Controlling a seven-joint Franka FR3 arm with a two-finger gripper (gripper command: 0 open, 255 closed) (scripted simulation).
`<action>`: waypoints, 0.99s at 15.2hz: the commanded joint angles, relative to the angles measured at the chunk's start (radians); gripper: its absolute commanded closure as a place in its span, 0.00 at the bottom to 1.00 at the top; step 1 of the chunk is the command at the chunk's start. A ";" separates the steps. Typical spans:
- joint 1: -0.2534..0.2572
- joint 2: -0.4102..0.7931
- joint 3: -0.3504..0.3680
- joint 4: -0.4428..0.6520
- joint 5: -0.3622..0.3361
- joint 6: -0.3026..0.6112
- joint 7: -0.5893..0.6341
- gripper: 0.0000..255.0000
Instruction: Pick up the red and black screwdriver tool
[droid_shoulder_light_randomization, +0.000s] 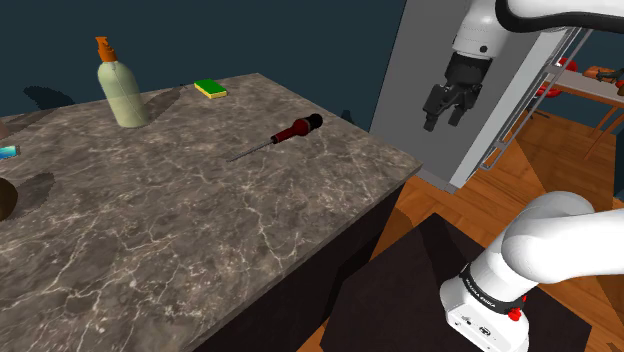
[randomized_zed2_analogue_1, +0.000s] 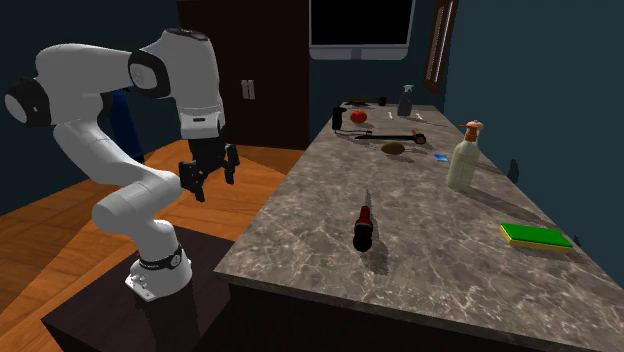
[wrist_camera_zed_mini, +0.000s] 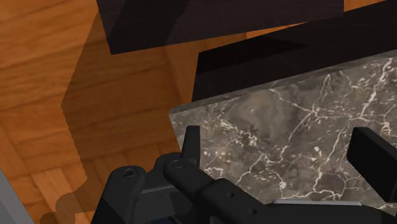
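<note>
The screwdriver lies flat on the marble counter near its edge, with a red and black handle and a thin metal shaft pointing toward the shoulder view's left. In the second exterior view the screwdriver rests near the counter's near end. My gripper hangs in the air beyond the counter's edge, off to the shoulder view's right of the tool and well apart from it. The gripper is over the wood floor, open and empty. In the wrist view its fingers stand apart above the counter's corner.
A pale bottle with an orange pump and a green and yellow sponge stand farther back on the counter. A tall grey panel rises right behind my gripper. Several small items crowd the counter's far end.
</note>
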 joint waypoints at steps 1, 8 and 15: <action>0.000 0.000 0.000 0.000 0.000 0.000 0.000 0.00; -0.005 0.148 0.172 0.051 0.114 0.097 0.307 0.00; -0.029 0.369 0.322 0.183 0.161 0.192 0.608 0.00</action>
